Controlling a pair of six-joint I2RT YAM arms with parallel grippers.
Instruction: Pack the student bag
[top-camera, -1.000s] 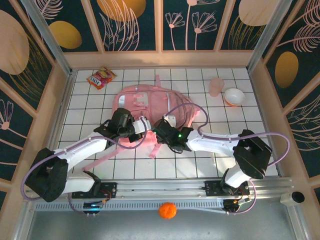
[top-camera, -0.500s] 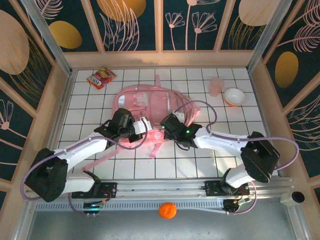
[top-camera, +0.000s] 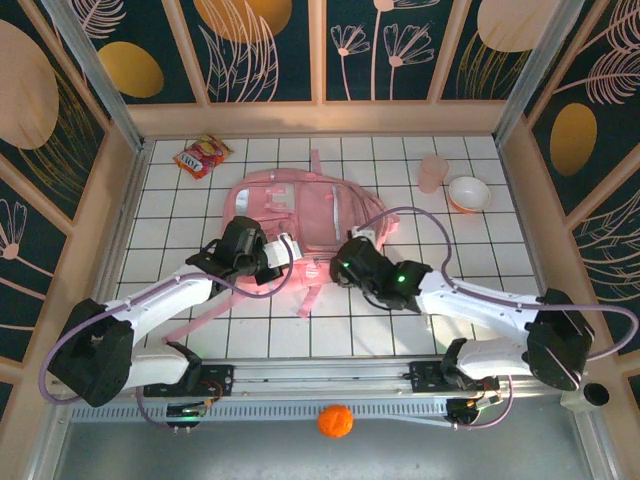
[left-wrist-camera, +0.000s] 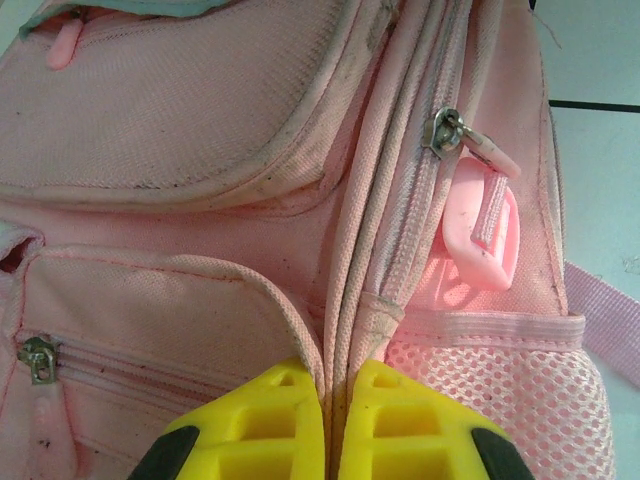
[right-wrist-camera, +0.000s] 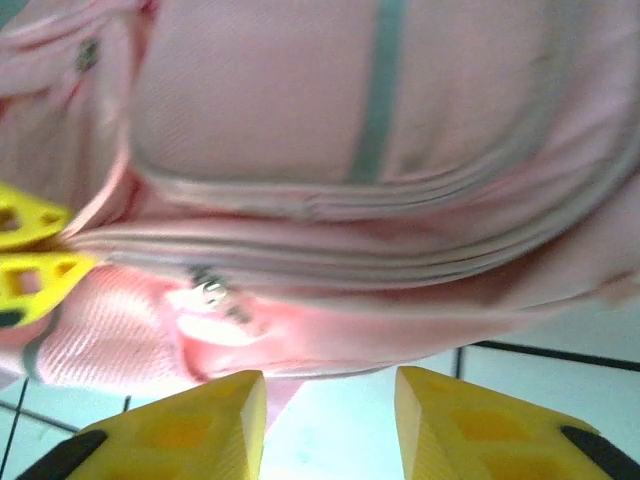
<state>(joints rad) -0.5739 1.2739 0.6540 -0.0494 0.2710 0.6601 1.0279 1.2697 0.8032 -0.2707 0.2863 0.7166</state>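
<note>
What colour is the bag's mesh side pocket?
Pale pink mesh pocket, best in left wrist view.

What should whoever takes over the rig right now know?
Left gripper: shut on a seam of the bag.
Right gripper: open, empty, at the bag's near edge by the zip pull.
Bag lies flat mid-table; snack packet, cup and bowl sit outside it.
Done: seam pinched. Left: probably unzip, load, close.
</note>
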